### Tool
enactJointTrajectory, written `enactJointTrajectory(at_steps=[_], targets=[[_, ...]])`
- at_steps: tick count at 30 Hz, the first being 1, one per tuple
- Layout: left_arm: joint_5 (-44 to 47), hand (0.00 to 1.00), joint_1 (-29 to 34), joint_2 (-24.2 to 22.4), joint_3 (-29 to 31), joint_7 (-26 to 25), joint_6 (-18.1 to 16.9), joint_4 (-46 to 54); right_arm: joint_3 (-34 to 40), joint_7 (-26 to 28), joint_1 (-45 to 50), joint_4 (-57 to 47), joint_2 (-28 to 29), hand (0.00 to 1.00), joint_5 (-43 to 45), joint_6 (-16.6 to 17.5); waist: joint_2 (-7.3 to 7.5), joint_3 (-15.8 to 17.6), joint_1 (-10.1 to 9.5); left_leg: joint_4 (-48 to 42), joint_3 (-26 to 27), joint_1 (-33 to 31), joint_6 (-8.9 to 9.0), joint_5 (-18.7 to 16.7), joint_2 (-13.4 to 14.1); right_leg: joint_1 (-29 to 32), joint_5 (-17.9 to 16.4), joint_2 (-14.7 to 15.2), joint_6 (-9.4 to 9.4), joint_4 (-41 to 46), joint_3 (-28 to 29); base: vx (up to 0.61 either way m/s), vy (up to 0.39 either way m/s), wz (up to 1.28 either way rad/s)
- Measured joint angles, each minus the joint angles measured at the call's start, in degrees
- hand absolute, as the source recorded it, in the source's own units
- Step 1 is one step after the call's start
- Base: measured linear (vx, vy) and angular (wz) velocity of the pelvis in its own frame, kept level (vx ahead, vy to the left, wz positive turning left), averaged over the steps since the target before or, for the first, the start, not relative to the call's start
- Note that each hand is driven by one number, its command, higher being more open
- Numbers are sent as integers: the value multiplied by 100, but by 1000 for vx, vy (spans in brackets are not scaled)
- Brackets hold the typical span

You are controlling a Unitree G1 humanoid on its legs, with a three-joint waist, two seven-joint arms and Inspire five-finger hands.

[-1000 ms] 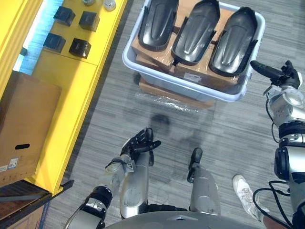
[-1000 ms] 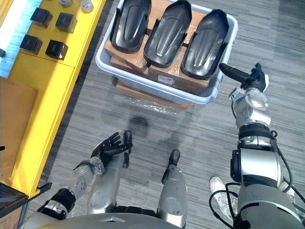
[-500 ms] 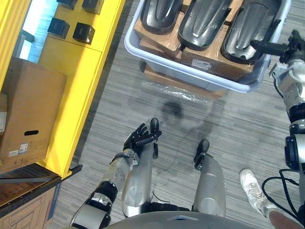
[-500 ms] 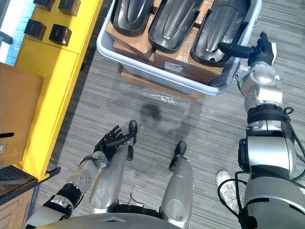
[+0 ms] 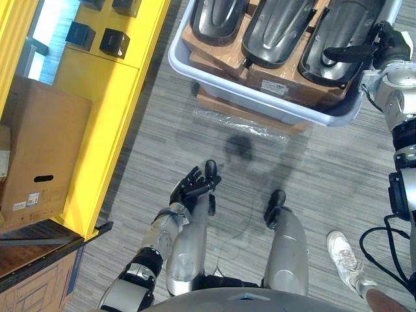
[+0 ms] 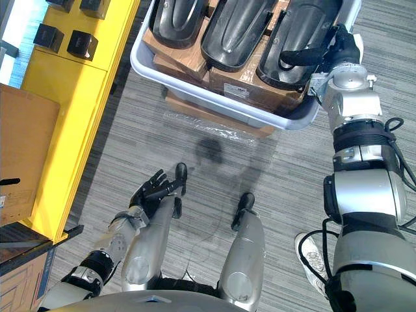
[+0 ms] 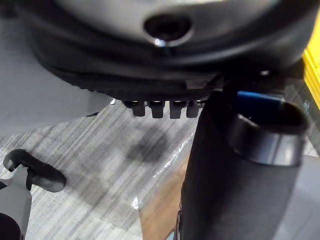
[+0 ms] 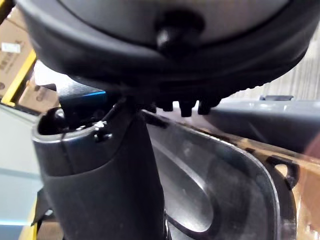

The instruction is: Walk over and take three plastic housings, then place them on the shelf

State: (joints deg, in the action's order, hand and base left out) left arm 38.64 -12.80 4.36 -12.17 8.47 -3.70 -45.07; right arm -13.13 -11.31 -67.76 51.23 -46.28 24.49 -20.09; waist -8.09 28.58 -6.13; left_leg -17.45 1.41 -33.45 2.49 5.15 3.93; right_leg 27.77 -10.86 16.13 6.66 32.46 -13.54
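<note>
Hovering over the rightmost housing (image 5: 328, 26) (in the tub (image 5: 260, 104)), right hand (image 5: 367, 51), fingers straight

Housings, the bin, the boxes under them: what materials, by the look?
Housings: likely black moulded plastic, semi-gloss, with soft highlights along the curved shells. Bin: pale grey-blue plastic, smooth, with a rounded rim and corners. Boxes: probably brown cardboard, shiny with clear plastic film, with a white label stuck on one.
</note>
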Motion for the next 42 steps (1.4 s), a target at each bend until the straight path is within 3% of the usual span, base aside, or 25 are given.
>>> enactJointTrajectory(at_steps=[4, 5, 20, 29, 34, 36, 39, 42], targets=[[0, 100, 0, -8, -1, 82, -9, -24, -42, -197, -85, 75, 21, 100, 1, -94, 2, 0, -4, 78, 2, 17, -1, 54, -14, 11, -3, 21, -5, 9, -12, 6, -13, 2], [0, 100, 0, -14, 0, 102, -31, -46, -41, -241, -85, 75, 30, 0, 1, -102, 2, 0, -4, 115, 11, 29, -5, 82, -23, 23, -4, 35, -6, 24, -12, 0, 0, 0], [-3, 100, 11, -22, 26, 146, -42, -224, 118, -811, -57, 375, 218, 0, -169, -554, 29, -2, 39, 583, 106, 284, 12, 320, -37, 11, -5, 63, -14, -25, 16, 21, -31, -1], [-1, 100, 66, -23, 155, 36, -113, -277, 405, -1049, 211, 410, 319, 0, -108, -454, 64, -12, 82, 594, 111, 410, 17, 309, -31, -145, -8, 62, -15, -70, -26, 31, -20, 1], [3, 100, 210, 5, 237, 15, -279, -254, 735, -1359, 485, 408, 341, 0, -108, -155, 66, -11, 92, 605, 137, 463, 17, 309, -31, -187, -9, 71, -14, -65, -25, 0, 0, 0], [-1, 100, 238, 7, 243, -29, -340, -247, 883, -1524, 614, 405, 341, 0, -160, 223, 77, -9, 102, 700, 143, 542, 19, 350, -35, -229, -9, 71, -14, -80, -31, 12, -17, 0], [4, 100, 375, 5, 241, -71, -389, -146, 1055, -1703, 716, 260, 347, 0, -223, 453, 80, -7, 160, 908, 151, 708, 9, 435, -38, -334, -6, 62, -11, -152, -55, 42, -41, 1], [3, 100, 610, 15, 181, -186, -468, 36, 1368, -2027, 1143, -391, 350, 0, -829, 995, 87, -3, 206, 1135, 176, 1016, 25, 506, -40, -566, -3, 44, -9, -261, -60, 81, -45, -3]])
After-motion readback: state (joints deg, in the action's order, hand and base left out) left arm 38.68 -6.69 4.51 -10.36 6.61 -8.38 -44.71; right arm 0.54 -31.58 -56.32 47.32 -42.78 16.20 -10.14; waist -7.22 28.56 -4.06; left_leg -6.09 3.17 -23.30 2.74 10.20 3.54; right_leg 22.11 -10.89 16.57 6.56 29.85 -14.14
